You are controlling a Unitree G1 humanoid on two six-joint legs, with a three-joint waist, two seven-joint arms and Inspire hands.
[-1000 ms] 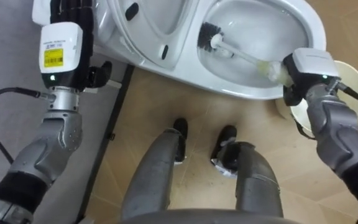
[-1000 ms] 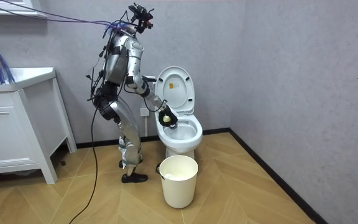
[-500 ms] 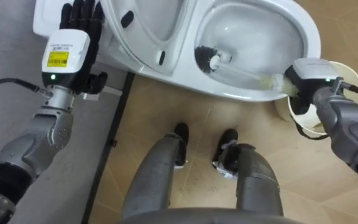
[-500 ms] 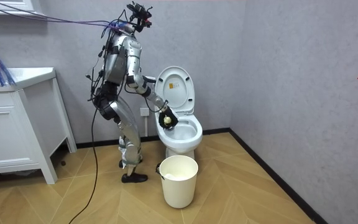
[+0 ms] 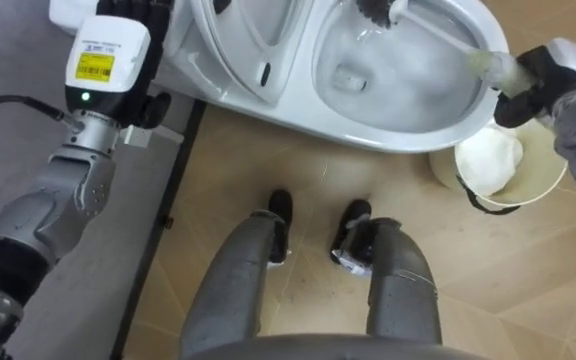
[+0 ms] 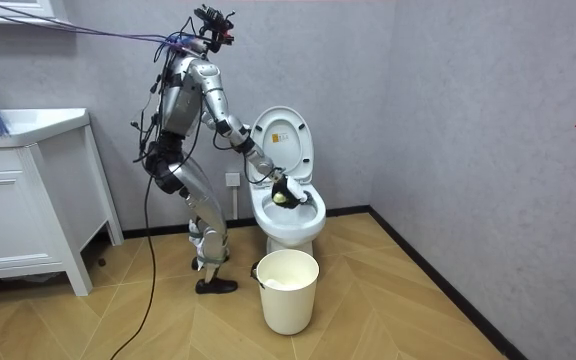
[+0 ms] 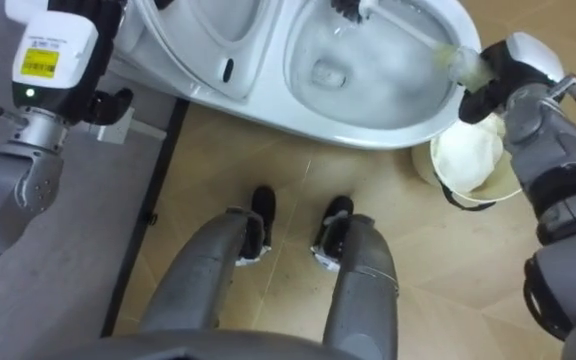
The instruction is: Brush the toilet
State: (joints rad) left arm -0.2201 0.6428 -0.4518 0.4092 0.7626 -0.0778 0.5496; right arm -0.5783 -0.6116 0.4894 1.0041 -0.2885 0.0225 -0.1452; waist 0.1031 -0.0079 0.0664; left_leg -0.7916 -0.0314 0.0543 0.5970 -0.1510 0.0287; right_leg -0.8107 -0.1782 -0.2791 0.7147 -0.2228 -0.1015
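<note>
Toilet point(image 7: 368, 125), brush point(image 7: 408, 28), bucket point(image 5: 543, 150): one each, right hand point(image 7: 503, 70) clamped on the brush handle, bucket just beside it. Brush head is cropped; left hand is open and empty.

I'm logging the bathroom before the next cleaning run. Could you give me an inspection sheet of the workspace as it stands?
Surface: wood floor, no spills seen.
Job's things: toilet, seat and lid up; toilet brush, head inside the bowl at the side far from the robot.
Clutter: cream bucket on the floor beside the bowl, something white inside.
Hands: right hand curled round the brush handle; left hand up by the toilet's back end.
Cables: nothing seen beyond the robot's own.
Surroundings: grey wall; white cabinet at the room view's left.
</note>
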